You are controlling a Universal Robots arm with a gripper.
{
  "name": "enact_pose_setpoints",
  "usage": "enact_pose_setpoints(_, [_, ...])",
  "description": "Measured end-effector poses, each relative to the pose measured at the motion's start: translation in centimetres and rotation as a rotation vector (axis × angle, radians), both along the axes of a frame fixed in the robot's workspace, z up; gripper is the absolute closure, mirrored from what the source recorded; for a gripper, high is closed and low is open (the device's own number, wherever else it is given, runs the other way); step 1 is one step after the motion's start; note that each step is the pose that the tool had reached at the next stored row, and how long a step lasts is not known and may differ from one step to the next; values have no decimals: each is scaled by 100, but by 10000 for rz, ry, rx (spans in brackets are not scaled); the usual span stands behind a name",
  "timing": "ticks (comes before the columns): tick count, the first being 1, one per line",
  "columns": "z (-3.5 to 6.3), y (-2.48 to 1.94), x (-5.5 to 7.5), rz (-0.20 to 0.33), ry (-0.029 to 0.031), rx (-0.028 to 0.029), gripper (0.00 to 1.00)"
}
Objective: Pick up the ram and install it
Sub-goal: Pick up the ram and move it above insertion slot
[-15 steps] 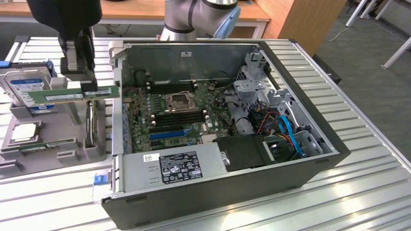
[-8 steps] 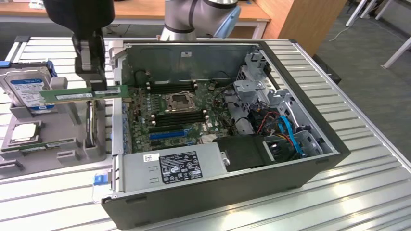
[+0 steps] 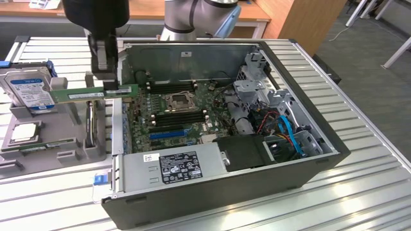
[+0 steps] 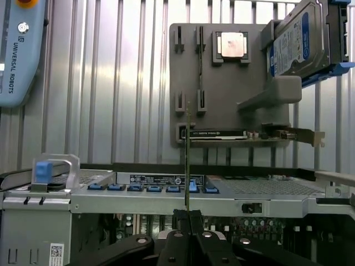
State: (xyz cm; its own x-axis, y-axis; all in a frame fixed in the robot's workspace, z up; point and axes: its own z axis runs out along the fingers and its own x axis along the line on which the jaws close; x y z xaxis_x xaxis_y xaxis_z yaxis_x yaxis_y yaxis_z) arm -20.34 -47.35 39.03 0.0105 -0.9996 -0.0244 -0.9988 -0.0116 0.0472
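My gripper [image 3: 111,90] is shut on the ram [image 3: 77,95], a long green stick with a white label. The ram is held level in the air over the case wall on the exterior view's left, most of its length still outside the case. In the wrist view the ram [image 4: 187,166] appears edge-on as a thin line rising from between my black fingers [image 4: 178,239], with the gripper [image 4: 187,219] over the case edge. The motherboard [image 3: 192,103], with its black memory slots [image 3: 181,118], lies inside the open computer case [image 3: 212,202], below and to the exterior view's right of the ram.
A grey parts holder [image 3: 64,125] stands beside the case, carrying a hard drive [image 3: 29,91], a processor [image 3: 22,132] and another green stick [image 3: 38,145]. Inside the case are a power supply [image 3: 173,166], a blue expansion slot [image 3: 168,132] and cables [image 3: 289,132]. A teach pendant [image 4: 16,50] lies on the slatted table.
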Motion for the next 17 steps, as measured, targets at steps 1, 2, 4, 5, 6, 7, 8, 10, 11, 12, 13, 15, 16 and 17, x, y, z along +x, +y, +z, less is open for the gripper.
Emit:
enact_pose_setpoints(1, [0, 0, 22, 0, 0, 0, 89])
enact_pose_setpoints(2, [-1, 0, 42, 0, -1, 1, 89])
enact_pose_setpoints(4, [0, 0, 81, 0, 1, -1, 89])
enact_pose_setpoints(5, [0, 0, 100, 1, 1, 0, 89])
enact_pose_setpoints(6, [0, 0, 117, 0, 1, 0, 89])
enact_pose_setpoints(7, [0, 0, 133, -1, 0, 0, 89])
enact_pose_setpoints(8, [0, 0, 150, -1, 1, 0, 89])
enact_pose_setpoints(10, [0, 0, 190, -1, 1, 0, 89])
enact_pose_setpoints(11, [0, 0, 215, -1, 1, 0, 89])
enact_pose_setpoints(12, [0, 0, 239, 0, 1, 0, 89])
enact_pose_setpoints(13, [0, 0, 263, 0, 1, 0, 89])
enact_pose_setpoints(15, [0, 0, 309, 0, 2, -1, 89])
enact_pose_setpoints(16, [0, 0, 331, -1, 2, 0, 89])
enact_pose_setpoints(17, [0, 0, 352, -1, 3, 0, 89])
